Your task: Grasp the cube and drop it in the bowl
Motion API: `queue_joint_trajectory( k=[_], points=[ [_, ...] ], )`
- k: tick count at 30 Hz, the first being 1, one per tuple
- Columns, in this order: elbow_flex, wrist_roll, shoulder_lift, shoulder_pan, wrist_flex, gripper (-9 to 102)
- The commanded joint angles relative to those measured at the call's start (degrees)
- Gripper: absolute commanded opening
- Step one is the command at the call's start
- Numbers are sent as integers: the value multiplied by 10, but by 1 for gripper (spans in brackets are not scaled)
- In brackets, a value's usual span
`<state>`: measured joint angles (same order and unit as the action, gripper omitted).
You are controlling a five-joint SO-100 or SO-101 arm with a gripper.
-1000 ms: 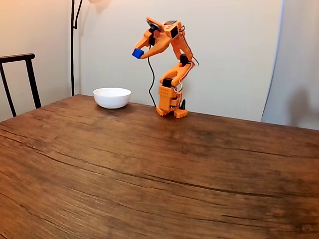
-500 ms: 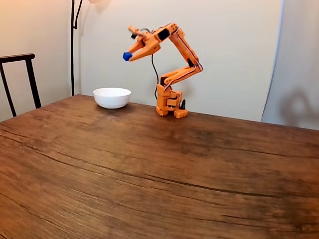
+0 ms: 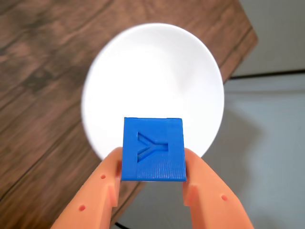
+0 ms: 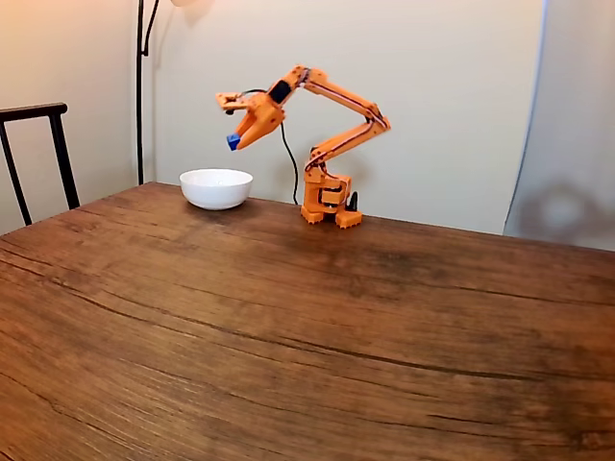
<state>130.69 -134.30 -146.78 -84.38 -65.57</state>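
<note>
You see soft, even, warm light; the wrist view's white bowl [image 3: 152,71] glares, blurred, toward twelve o'clock.

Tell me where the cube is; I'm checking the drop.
The cube is clamped in the pincer, held in the air above the white bowl at the table's far left in the fixed view.

A home room, likely a dining corner: a wide wood-grain table [image 4: 288,317] under the gripper [image 4: 233,142], a dark chair [image 4: 38,154] and lamp pole [image 4: 140,91] off to its left, and plain cream walls [image 4: 452,86] behind it.
</note>
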Motion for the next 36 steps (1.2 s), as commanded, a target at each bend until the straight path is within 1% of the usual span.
queue_joint_trajectory(
  k=[1, 4, 7, 11, 18, 20, 23, 25, 31, 36],
  points=[
    [-13, -25, 56, -10, 53, 7],
    [-18, -45, 133, -11, 91, 7],
    [-23, -40, 206, -26, 120, 7],
    [-23, -43, 265, -54, 163, 7],
    [-23, -47, 316, -82, 179, 9],
    [-24, -47, 325, -83, 179, 14],
    [-44, -47, 344, -78, 170, 24],
    [-62, -47, 354, -73, 165, 26],
    [-136, -47, 354, -66, 94, 25],
    [-171, -45, 352, -31, 29, 18]
  ],
)
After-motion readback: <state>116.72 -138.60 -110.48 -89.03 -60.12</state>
